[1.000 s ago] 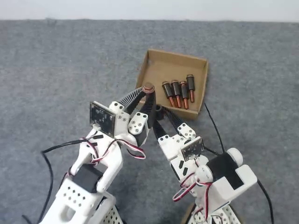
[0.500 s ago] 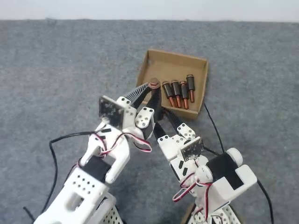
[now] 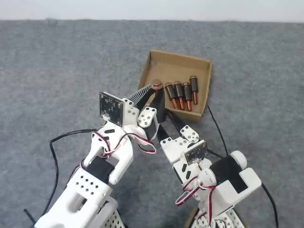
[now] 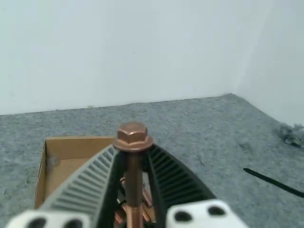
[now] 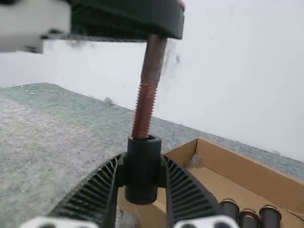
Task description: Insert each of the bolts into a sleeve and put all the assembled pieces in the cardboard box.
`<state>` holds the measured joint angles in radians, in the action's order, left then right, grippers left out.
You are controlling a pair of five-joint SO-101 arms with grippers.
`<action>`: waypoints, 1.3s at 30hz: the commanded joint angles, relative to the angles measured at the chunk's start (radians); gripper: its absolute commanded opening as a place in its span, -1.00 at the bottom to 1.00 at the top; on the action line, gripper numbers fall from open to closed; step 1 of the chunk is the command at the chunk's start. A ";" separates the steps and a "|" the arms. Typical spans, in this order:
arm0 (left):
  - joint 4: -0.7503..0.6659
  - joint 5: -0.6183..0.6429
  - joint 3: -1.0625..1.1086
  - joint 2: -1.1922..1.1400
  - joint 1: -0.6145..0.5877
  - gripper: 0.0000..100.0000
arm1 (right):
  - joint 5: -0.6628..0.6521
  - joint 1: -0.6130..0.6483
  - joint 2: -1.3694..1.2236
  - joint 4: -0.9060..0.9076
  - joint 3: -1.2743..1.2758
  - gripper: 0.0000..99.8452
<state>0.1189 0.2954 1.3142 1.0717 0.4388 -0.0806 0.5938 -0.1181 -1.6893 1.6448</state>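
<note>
High view: on the grey desk, a copper bolt is held upright, grasped by the left end effector over the near left corner of the cardboard box. Four assembled pieces are laid side by side inside.

Left wrist view: the bolt is clamped just below its hexagonal head.

Right wrist view: a black sleeve is clenched by the right end effector, with the bolt's threaded tip at its mouth.
</note>
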 commanded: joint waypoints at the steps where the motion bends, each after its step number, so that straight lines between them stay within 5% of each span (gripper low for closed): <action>1: -0.035 0.009 0.008 0.000 0.006 -0.98 | -0.003 0.002 0.004 -0.033 0.021 -0.99; 8: -0.172 0.009 0.084 0.000 0.002 -0.98 | -0.003 0.002 0.004 -0.033 0.021 -0.99; 39: -0.226 0.009 0.051 -0.100 0.006 -0.98 | -0.003 0.001 0.004 -0.033 0.021 -0.99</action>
<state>-0.0760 0.3015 1.4062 0.9613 0.4388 -0.0806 0.5923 -0.1181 -1.6893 1.6448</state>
